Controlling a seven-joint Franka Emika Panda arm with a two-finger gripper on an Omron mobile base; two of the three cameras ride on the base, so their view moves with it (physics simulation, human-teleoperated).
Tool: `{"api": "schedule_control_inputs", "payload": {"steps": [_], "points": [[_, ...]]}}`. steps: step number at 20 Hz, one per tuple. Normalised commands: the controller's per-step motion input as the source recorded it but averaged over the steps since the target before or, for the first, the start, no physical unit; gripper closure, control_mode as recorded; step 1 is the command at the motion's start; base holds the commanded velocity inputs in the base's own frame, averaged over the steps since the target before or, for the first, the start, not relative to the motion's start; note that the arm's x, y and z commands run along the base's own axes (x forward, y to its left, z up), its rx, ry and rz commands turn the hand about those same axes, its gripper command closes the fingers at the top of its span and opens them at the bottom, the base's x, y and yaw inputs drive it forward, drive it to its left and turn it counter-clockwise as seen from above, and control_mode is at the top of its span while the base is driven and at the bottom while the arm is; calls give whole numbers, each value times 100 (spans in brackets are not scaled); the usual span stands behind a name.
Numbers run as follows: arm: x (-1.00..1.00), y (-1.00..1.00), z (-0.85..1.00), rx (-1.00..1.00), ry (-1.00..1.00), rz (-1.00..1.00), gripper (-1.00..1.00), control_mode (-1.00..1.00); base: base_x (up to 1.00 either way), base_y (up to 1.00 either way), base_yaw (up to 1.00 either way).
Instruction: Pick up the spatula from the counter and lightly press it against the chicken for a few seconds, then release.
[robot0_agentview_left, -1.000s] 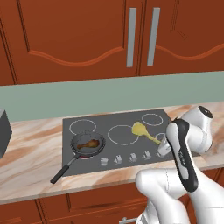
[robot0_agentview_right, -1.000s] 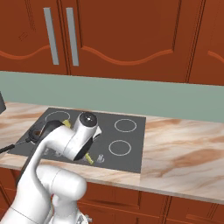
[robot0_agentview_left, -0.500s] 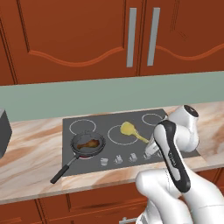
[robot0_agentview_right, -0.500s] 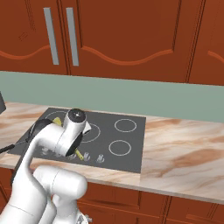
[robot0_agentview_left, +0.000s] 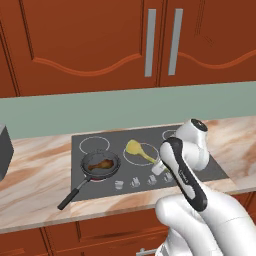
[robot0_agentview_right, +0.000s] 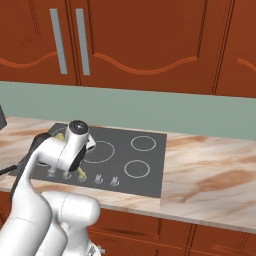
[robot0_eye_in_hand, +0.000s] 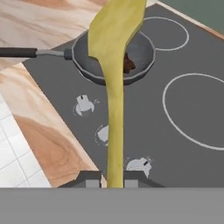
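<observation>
My gripper (robot0_eye_in_hand: 114, 179) is shut on the handle of the yellow spatula (robot0_eye_in_hand: 114, 87), which I hold above the cooktop. In the hand view the blade reaches out over the black frying pan (robot0_eye_in_hand: 83, 65) and covers most of the brown chicken piece (robot0_eye_in_hand: 128, 64) in it. From the left base view the spatula (robot0_agentview_left: 138, 150) hangs just right of the pan (robot0_agentview_left: 88, 171), with its blade short of the chicken (robot0_agentview_left: 100, 163) and the gripper (robot0_agentview_left: 159, 168) at the handle end. I cannot tell whether the blade touches the chicken.
The pan's long handle (robot0_agentview_left: 70, 196) points toward the counter's front edge. A row of knobs (robot0_agentview_left: 134, 182) runs along the front of the dark cooktop (robot0_agentview_left: 115, 142). A dark box (robot0_agentview_left: 4, 150) stands at the far left. Marble counter (robot0_agentview_right: 210, 170) stretches to the right.
My arm has swung left across the cooktop with the spatula in its grip. The blade went from the right side of the middle burner to its left side.
</observation>
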Motion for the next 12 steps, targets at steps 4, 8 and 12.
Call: {"api": "schedule_control_inputs", "payload": {"steps": [4, 8, 12], "points": [[36, 27, 0, 0, 16, 5, 100, -100, 0, 0, 0], [34, 27, 0, 0, 19, 7, 100, -100, 0, 0, 0], [27, 33, -4, 0, 15, 7, 100, -100, 0, 0, 0]]}}
